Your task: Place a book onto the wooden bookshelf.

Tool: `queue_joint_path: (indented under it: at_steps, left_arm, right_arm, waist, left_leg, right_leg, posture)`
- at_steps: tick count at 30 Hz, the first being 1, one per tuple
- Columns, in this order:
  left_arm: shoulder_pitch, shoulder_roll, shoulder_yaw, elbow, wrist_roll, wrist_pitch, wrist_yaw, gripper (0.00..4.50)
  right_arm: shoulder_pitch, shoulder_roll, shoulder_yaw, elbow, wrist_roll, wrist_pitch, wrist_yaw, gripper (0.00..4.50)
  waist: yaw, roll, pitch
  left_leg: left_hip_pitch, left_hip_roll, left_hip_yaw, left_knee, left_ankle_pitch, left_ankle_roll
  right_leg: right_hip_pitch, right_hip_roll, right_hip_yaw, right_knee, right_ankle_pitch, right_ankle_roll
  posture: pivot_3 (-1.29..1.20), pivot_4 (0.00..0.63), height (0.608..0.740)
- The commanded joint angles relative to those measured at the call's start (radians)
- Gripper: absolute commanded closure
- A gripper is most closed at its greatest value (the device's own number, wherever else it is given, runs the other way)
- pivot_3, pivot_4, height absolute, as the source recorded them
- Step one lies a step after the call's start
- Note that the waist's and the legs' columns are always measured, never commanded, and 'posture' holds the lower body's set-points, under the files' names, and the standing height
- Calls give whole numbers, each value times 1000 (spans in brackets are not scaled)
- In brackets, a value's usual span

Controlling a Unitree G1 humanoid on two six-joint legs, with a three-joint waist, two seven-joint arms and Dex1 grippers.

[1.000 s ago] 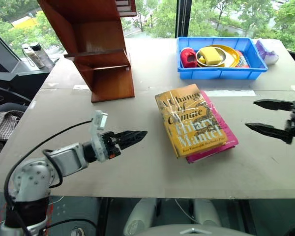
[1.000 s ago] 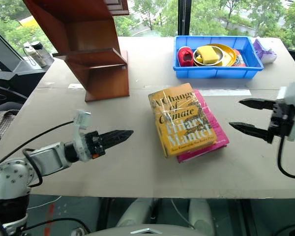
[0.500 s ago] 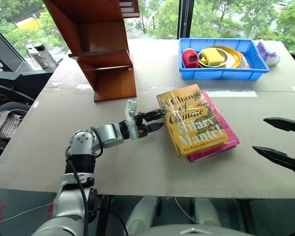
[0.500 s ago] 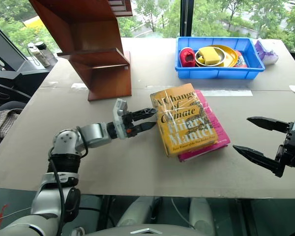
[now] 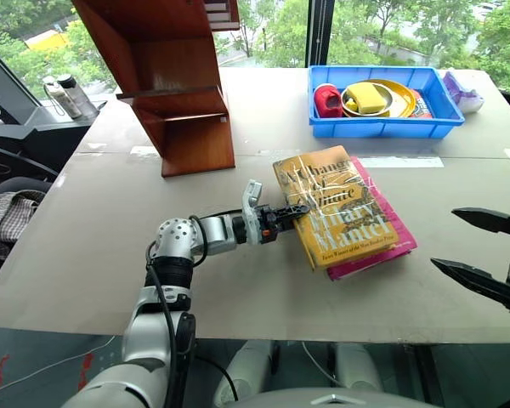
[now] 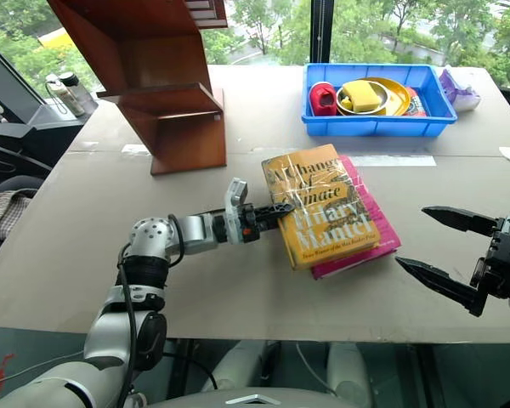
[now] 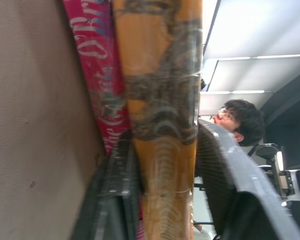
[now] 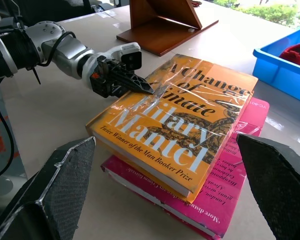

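Note the left gripper [image 5: 296, 212]: its jaws are clamped on the spine-side long edge of the book [image 5: 336, 206], one finger above the cover, one beneath, between it and the pink book [image 5: 382, 242] under it. The right gripper [image 5: 483, 252] hangs near the table's [image 5: 102, 255] right edge, jaws wide apart and empty, so the left arm is much the nearer. The book's long axis runs obliquely from the near edge toward the wooden bookshelf [image 5: 174, 93] at the far left corner. It is a thick yellow-orange hardback with a glossy cover and cream lettering.
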Motion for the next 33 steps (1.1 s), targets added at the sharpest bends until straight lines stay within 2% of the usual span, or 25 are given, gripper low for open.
queue_joint_path:
  at_steps: [1,8,10,12,14,15,20,23,27,33]
  left_arm:
    - [20,36,77,-78,-35,46,-14,4276]
    - [12,190,205,-348,-125,56,-17,4329]
    - [-23,254,192,-449,-71,13,-55,4329]
    - [-91,333,128,-573,65,-92,-124,4329]
    - [-150,439,-8,-671,302,-302,-264,4329]
    - [-184,487,-97,-692,468,-472,-337,4329]
    - [-405,563,-323,-531,1037,-1138,-472,4329]
    - [-508,604,-356,-425,1216,-1334,-493,4329]
    - [-602,707,-391,-343,1364,-1333,-595,4329]
    - [-651,885,-433,-311,1498,-1046,-829,4329]
  right_arm:
    - [-11,-2,15,1,16,-26,-12,0]
    - [-134,10,134,66,22,-66,-47,0]
    - [-187,13,178,91,18,-77,-59,0]
    - [-252,19,227,132,15,-90,-64,0]
    - [-312,29,276,173,5,-102,-65,0]
    - [-339,32,297,202,-7,-114,-56,0]
    - [-462,37,347,339,-46,-173,-15,0]
    - [-542,59,347,392,-28,-192,-28,0]
    - [-631,80,328,437,-13,-220,-41,0]
    - [-700,91,334,474,-38,-290,-19,0]
  waist:
    - [-1,0,0]
    - [2,-2,1]
    - [4,-2,1]
    - [5,-4,2]
    - [4,-7,4]
    - [4,-6,4]
    - [4,-6,4]
    - [-4,-7,5]
    - [-21,-6,5]
    - [-46,-6,6]
  left_leg:
    - [0,0,0,0,0,0]
    - [0,1,-1,0,0,0]
    - [-1,0,-1,0,0,0]
    - [-1,0,-1,0,0,0]
    - [-2,0,-1,0,0,-1]
    - [-2,0,-1,0,0,-1]
    - [-2,0,5,-3,0,-1]
    - [-3,0,4,-4,0,-1]
    - [-5,0,1,-7,0,-1]
    - [-6,0,1,-8,0,0]
  right_leg:
    - [0,0,0,0,0,0]
    - [0,0,0,0,0,0]
    - [0,0,-1,0,0,0]
    - [0,0,-1,0,0,0]
    - [0,0,-2,-1,0,0]
    - [0,0,-2,-1,0,0]
    - [0,-1,-2,-5,0,-1]
    - [-1,0,-2,-6,0,-1]
    - [-5,0,0,-6,0,0]
    - [-8,0,-1,-4,-1,1]
  posture:
    - [0,150,740]
    - [0,150,740]
    - [0,150,740]
    - [0,150,740]
    - [0,150,740]
    - [0,150,740]
    - [0,150,740]
    - [0,150,740]
    - [0,150,740]
    - [0,150,740]
